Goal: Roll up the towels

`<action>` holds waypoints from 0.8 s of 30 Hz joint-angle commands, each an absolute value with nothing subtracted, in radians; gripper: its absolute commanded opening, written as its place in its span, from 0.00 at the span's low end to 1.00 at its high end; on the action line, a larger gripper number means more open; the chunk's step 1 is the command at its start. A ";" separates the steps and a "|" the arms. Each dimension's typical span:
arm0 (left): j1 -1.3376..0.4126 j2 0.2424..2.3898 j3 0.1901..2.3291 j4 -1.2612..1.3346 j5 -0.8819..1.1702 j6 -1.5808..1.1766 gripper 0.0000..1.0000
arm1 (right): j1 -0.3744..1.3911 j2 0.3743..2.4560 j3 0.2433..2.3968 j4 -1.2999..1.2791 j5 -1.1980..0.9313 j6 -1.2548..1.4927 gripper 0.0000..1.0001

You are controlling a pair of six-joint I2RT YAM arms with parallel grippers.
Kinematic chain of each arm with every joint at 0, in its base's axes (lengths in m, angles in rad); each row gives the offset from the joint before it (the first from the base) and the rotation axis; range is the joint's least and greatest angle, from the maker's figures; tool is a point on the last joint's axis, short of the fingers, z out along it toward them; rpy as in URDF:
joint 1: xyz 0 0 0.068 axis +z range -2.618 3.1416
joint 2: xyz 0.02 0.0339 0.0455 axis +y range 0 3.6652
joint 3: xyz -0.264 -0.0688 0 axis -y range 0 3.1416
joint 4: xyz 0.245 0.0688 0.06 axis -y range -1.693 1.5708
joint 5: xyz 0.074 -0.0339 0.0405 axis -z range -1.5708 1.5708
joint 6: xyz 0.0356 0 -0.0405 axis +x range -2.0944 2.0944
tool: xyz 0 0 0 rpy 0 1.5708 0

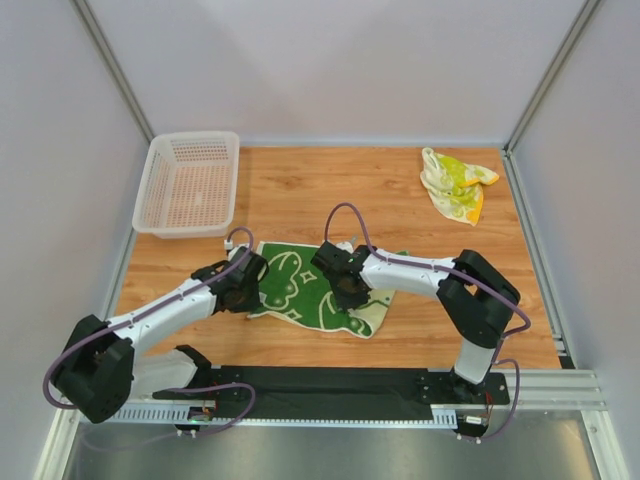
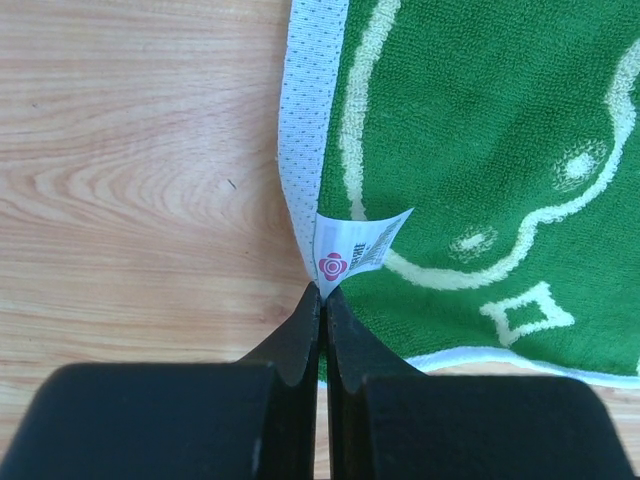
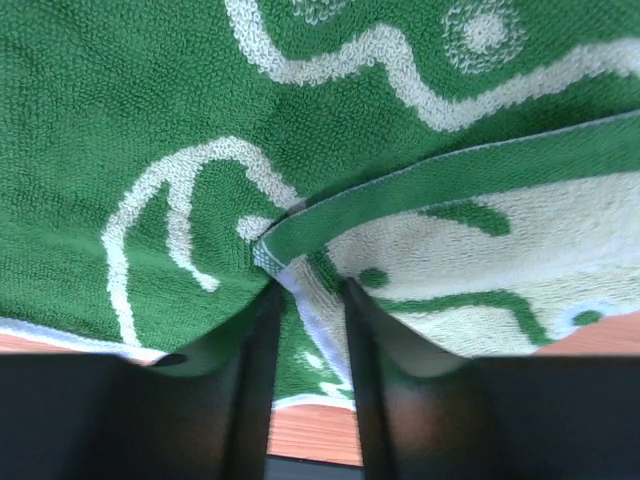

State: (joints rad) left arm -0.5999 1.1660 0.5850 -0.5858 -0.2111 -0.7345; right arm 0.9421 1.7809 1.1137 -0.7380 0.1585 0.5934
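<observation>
The green towel (image 1: 296,286) lies flat in the middle of the worktop (image 1: 330,190), just in front of the arms. The second towel (image 1: 455,185) sits crumpled at the far right corner, well apart and not yet rolled. The right end effector (image 3: 310,290) stands partly open, with a narrow gap between its jaws. They straddle the turned-over flap (image 3: 480,250) near the towel's right end, where the cream underside shows. The left end effector (image 2: 322,295) is fully closed, its tips at the white hem beside the label (image 2: 355,245); whether any cloth is caught between them I cannot tell from this angle. The step in hand looks like starting the roll from the right end. To do it well, the right jaws should take both layers of the fold before moving. They should then carry it leftward low over the cloth so the roll stays tight and square to the hem. Meanwhile the left side keeps its edge pinned, so the towel neither slides nor bunches.
</observation>
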 commanded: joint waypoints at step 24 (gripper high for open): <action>-0.597 1.121 0.604 -0.661 -0.276 -0.719 0.00 | 0.943 1.465 0.960 -0.833 0.242 0.615 0.12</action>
State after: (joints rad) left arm -0.5995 1.1358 0.5819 -0.6285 -0.2516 -0.7303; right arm 0.9417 1.5131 0.9806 -0.8135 0.2173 0.5976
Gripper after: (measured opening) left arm 0.008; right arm 0.126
